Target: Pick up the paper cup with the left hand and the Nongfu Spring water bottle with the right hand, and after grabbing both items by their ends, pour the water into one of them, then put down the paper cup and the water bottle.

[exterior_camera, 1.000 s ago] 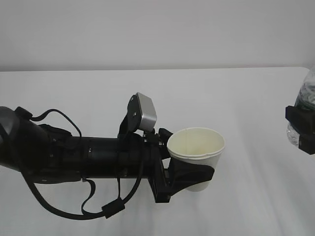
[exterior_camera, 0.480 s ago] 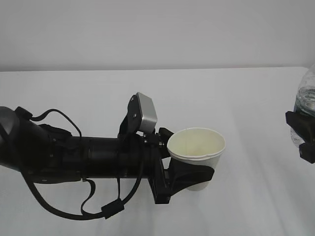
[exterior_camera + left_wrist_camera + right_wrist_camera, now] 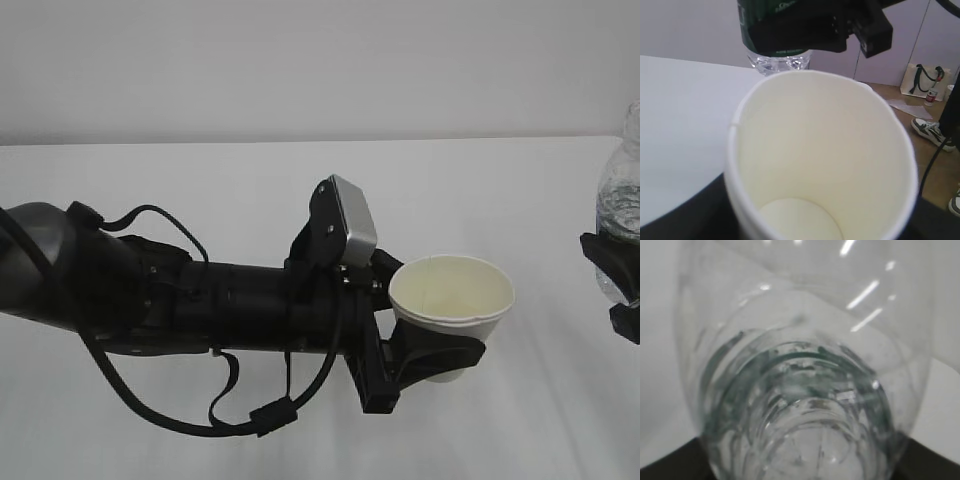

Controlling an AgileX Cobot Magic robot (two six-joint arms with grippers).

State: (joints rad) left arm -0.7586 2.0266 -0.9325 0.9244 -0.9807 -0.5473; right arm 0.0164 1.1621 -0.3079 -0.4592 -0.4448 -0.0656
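Note:
The paper cup [image 3: 452,295], white with a cream inside, is held upright above the table, and my left gripper [image 3: 438,352] is shut round its lower part. In the left wrist view the cup [image 3: 820,155] fills the frame and looks dry inside, with dark fingers [image 3: 677,220] at its sides. At the far right edge the Nongfu Spring water bottle [image 3: 621,205] stands upright in my right gripper [image 3: 618,280], which is shut on it. Its green label [image 3: 771,27] shows just beyond the cup. The clear ribbed bottle [image 3: 800,405] fills the right wrist view. I cannot make out the water clearly.
A white table [image 3: 200,180] runs back to a plain wall. Past the table's right edge, the left wrist view shows a brown floor with shoes [image 3: 930,132] and a bag [image 3: 922,80].
My left arm has carried the cup to the right, closer to the bottle. The bottle and right gripper have stayed in place but turned a little.

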